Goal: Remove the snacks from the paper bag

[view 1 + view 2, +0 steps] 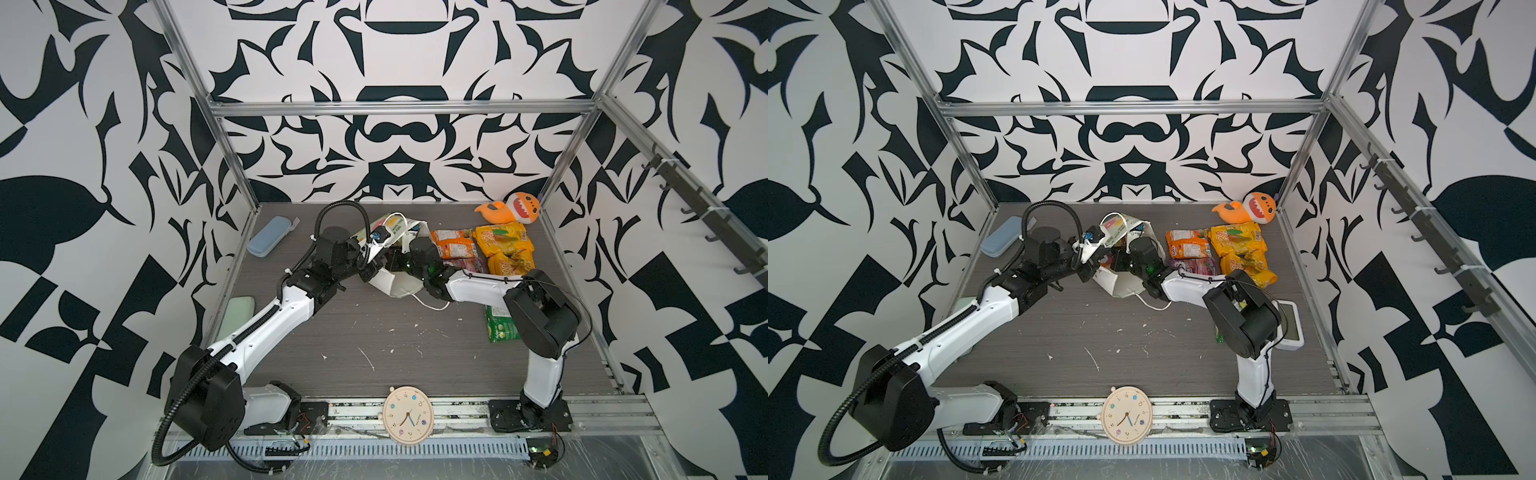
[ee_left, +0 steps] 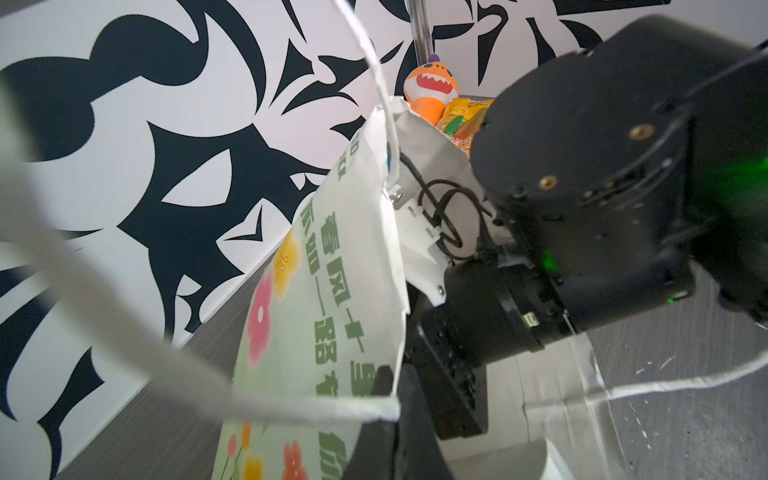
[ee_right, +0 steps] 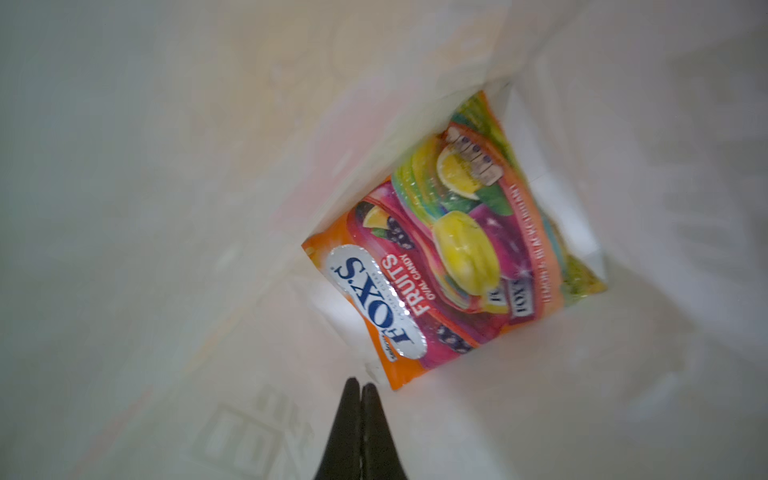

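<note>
Packet (image 3: 453, 245), glossy, light, soft, likely slippery, flat deep inside bag (image 2: 332, 291), just ahead of right fingers (image 3: 349, 419), pressed shut, empty. Best pinched at nearest sealed corner. Left fingers (image 2: 417, 432) clamped on bag rim.

One paper bag (image 1: 392, 284) holding one orange-red packet (image 3: 453, 249), to the bag's right one orange packet (image 1: 453, 243), two yellow packets (image 1: 500, 237), one purple packet (image 1: 1196, 266) and one green packet (image 1: 498, 328), six in all, plus one plush shark (image 1: 517, 210), left of it one blue case (image 1: 269, 235), in front one clock (image 1: 408, 415).
</note>
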